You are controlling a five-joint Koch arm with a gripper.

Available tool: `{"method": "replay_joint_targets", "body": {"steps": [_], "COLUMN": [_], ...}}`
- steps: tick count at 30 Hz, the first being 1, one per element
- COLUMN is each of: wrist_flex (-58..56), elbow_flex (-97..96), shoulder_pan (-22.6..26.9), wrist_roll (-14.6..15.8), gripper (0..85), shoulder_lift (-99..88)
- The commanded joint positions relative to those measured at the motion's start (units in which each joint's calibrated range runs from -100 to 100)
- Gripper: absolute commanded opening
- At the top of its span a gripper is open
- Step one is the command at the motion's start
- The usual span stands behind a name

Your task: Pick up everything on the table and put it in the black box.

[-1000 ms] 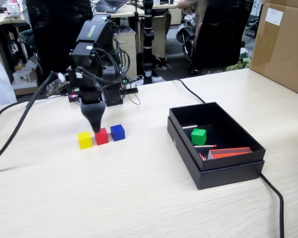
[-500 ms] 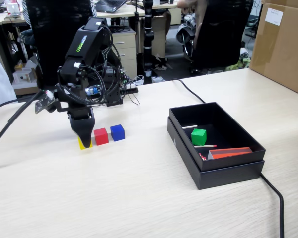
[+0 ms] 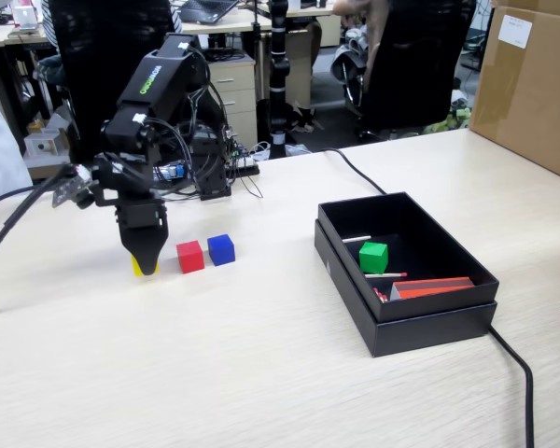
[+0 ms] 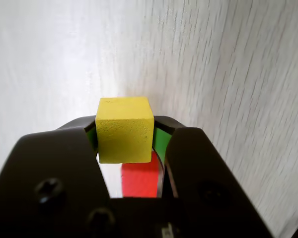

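While the green cube [image 3: 373, 257] sits in the box [image 3: 406, 322], red [image 3: 189, 256] and blue [image 3: 221, 249] wait on the table [image 3: 261, 373]. The gripper [image 3: 145, 269] squeezes the yellow cube [image 4: 125, 130], far left.

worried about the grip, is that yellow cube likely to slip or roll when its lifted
The yellow cube looks rigid and keeps its shape between the gripper jaws. Its flat faces suggest it won't roll. The faces look slightly rough, so it is perhaps less likely to slide if squeezed off-centre. It looks small and probably light.
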Motion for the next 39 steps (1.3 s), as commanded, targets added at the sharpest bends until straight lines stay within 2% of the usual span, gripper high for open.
{"method": "replay_joint_targets", "body": {"steps": [1,4,6,7,8,9,11,13,20,31,35,36,39], "wrist_flex": [-6.9,-10.3,-12.8,-12.8,-12.8,-12.8,-12.8,-12.8,-12.8,-12.9,-13.0,-13.0,-13.0], "elbow_flex": [11.9,18.1,24.7,28.9,30.6,34.4,38.8,41.5,49.3,44.2,42.7,42.0,41.4], "shoulder_pan": [3.6,8.4,13.7,18.1,19.7,24.0,29.2,31.7,36.7,36.5,36.2,36.2,36.1], "wrist_roll": [2.6,6.3,10.5,13.8,14.8,17.5,20.2,21.3,22.9,22.6,22.6,22.7,22.6], "gripper": [7.0,7.2,7.2,7.2,7.2,7.2,7.3,7.3,7.4,8.1,24.6,31.0,38.0], "shoulder_lift": [-11.6,-13.4,-13.4,-11.2,-9.9,-5.9,0.3,4.9,22.7,32.5,34.7,35.1,35.1]}}
